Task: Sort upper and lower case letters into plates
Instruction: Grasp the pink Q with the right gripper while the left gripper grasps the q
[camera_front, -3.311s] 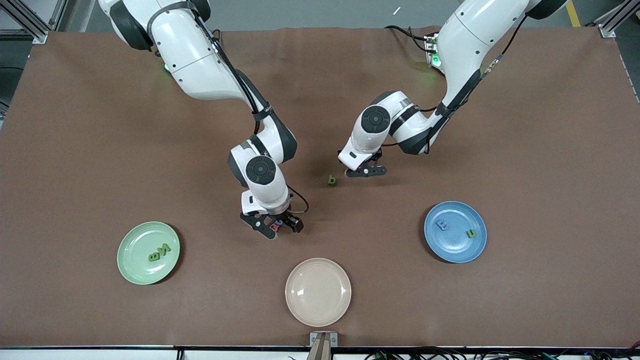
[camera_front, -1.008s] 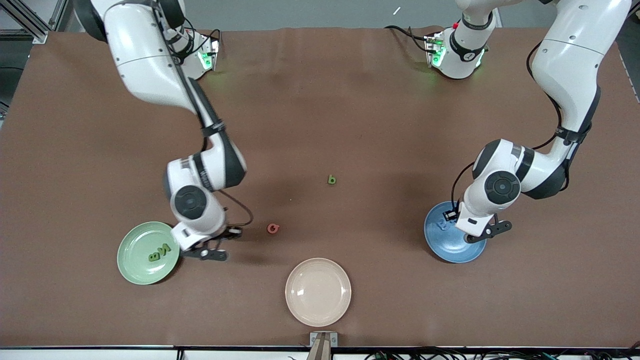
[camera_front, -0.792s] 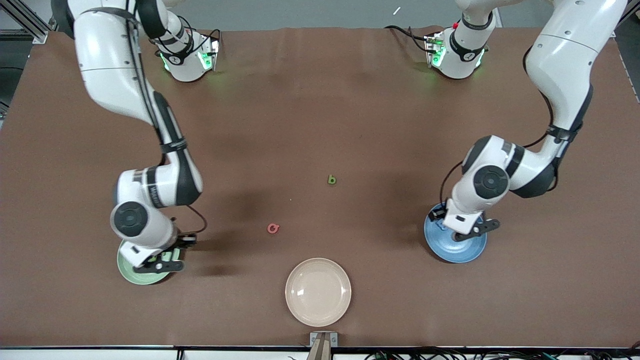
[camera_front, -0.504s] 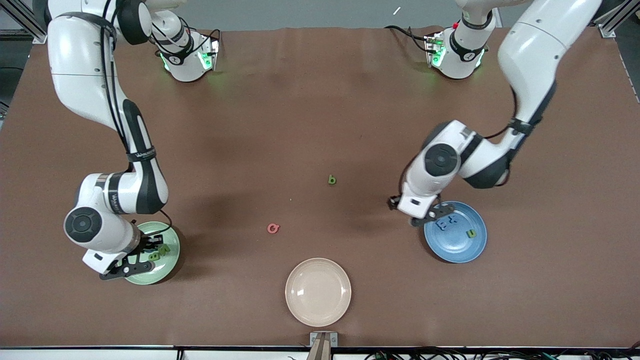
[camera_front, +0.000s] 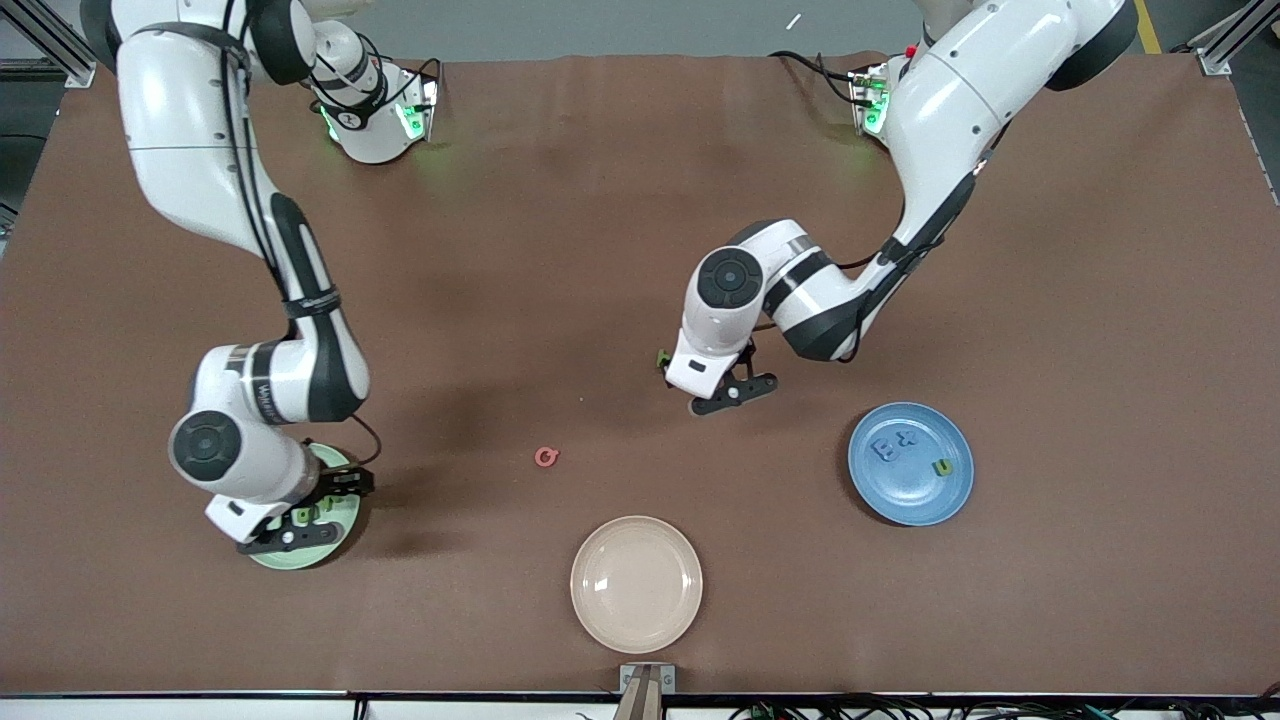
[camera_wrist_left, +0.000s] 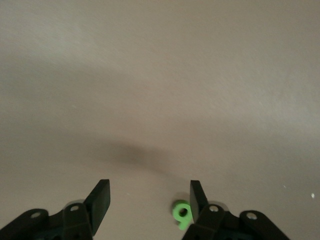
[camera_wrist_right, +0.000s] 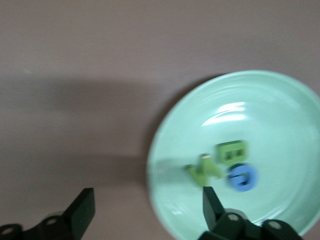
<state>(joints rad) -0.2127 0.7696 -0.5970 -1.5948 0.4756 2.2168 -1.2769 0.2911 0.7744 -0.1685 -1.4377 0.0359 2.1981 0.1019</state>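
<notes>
The pale green plate (camera_front: 345, 510) lies toward the right arm's end. It holds two green letters (camera_wrist_right: 231, 151) and one blue letter (camera_wrist_right: 242, 178). My right gripper (camera_front: 312, 513) hangs open and empty over this plate, as the right wrist view (camera_wrist_right: 147, 202) shows. The blue plate (camera_front: 915, 495) holds two blue letters (camera_front: 883, 448) and one green letter (camera_front: 941, 467). My left gripper (camera_front: 712, 385) is open low over mid-table. A green letter (camera_wrist_left: 181, 214) lies beside one finger (camera_wrist_left: 197, 197), and it peeks out by the hand (camera_front: 661, 357). A red letter (camera_front: 545, 457) lies loose on the table.
A cream-beige plate (camera_front: 636, 583) lies near the table's front edge, between the two coloured plates. The brown table mat (camera_front: 560, 200) is bare near the robot bases.
My left arm swung from over the blue plate to the green letter at mid-table, leaving a blue letter there. My right arm carried a blue letter to the green plate and stays over it.
</notes>
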